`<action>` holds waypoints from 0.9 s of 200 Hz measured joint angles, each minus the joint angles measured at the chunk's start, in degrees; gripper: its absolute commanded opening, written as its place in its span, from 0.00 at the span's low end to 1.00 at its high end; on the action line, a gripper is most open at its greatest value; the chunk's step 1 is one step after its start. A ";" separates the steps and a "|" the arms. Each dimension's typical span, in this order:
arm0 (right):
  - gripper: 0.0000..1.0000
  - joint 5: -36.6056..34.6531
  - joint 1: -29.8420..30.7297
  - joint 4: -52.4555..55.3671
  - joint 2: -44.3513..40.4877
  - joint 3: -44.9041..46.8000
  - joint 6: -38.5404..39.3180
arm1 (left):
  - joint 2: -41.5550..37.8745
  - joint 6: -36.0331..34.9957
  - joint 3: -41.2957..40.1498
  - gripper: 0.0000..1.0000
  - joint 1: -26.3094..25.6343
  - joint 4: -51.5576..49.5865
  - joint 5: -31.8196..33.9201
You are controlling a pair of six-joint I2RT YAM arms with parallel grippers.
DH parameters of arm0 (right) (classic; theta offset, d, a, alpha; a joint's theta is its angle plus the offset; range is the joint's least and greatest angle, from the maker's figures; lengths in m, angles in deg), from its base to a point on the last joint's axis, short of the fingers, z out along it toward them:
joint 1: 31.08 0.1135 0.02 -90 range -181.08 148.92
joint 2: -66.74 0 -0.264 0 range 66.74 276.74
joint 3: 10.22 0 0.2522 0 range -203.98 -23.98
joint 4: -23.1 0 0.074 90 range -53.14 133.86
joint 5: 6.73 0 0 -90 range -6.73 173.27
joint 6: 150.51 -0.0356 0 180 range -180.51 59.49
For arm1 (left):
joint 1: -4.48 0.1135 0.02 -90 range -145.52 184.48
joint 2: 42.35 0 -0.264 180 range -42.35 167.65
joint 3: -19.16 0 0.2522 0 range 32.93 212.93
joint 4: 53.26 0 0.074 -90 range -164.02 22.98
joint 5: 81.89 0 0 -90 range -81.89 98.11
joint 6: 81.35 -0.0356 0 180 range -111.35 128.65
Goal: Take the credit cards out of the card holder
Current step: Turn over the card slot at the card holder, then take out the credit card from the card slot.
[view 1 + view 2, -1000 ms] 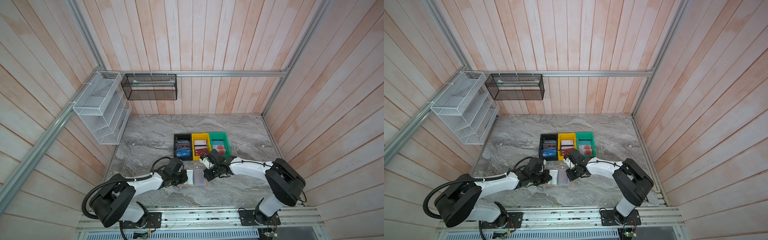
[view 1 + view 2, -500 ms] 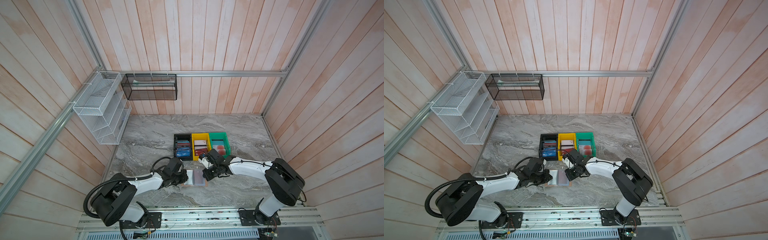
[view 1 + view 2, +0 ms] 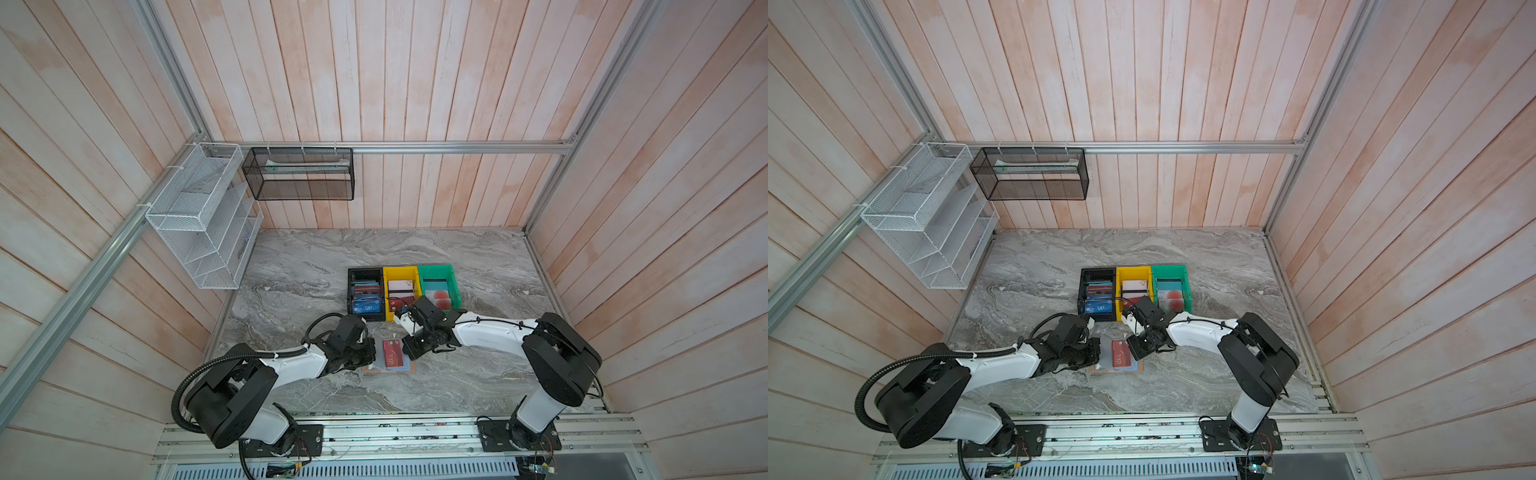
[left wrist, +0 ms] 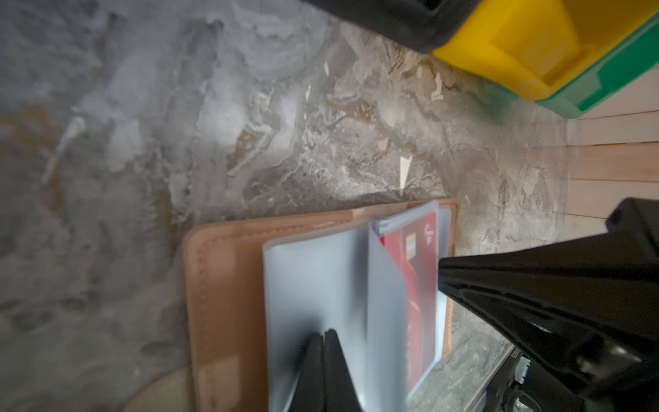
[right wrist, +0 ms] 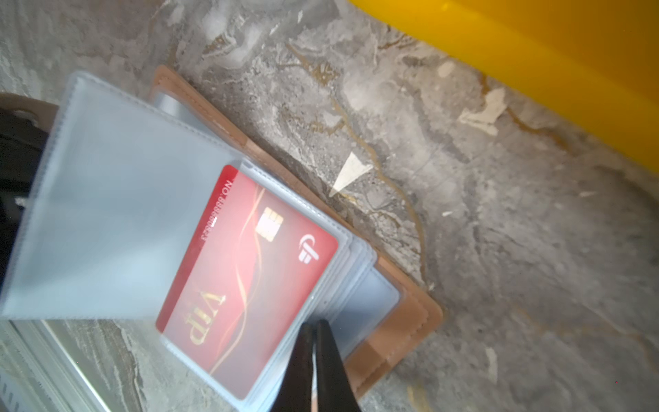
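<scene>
Your flat tan-brown card holder (image 4: 224, 285) lies open on the grey marble table (image 3: 457, 374), red VIP credit card (image 5: 249, 278) tucked among its clear plastic sleeves (image 5: 117, 214). Jaws on the left gripper (image 4: 324, 353) and right gripper (image 5: 315, 356) are both closed tight, tips at those sleeves.

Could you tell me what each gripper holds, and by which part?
Left gripper pinches a clear sleeve by its edge. Right gripper, shut, touches the sleeve edge beside the red card; hold unclear.

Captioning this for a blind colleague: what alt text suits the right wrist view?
A red VIP card sits in a clear sleeve of the open tan card holder on a marble table. The shut right gripper touches the sleeve edge; a yellow bin lies beyond.
</scene>
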 measured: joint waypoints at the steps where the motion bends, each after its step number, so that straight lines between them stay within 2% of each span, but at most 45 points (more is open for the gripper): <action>1: 0.08 0.00 0.00 0.00 0.00 0.00 0.00 | 0.00 0.00 0.00 0.00 0.00 0.00 0.00; 49: 0.08 0.15 0.28 -0.11 0.00 0.00 0.00 | -2.08 -0.83 0.15 0.00 0.46 -3.89 1.38; 85: 0.08 0.24 0.63 -0.22 0.00 0.00 -0.02 | -10.91 -1.55 0.07 0.02 3.10 -15.02 4.55; 111: 0.08 0.26 0.63 -0.24 0.00 0.02 -0.02 | -18.08 -1.49 0.07 0.02 3.48 -19.06 5.57; 144: 0.08 0.28 0.63 -0.24 0.00 0.02 -0.02 | -20.92 -0.39 -1.84 0.04 3.48 -14.32 3.30; 180: 0.08 0.33 0.63 -0.28 0.00 0.04 -0.02 | -14.19 1.46 -3.85 0.08 3.26 -7.74 -0.35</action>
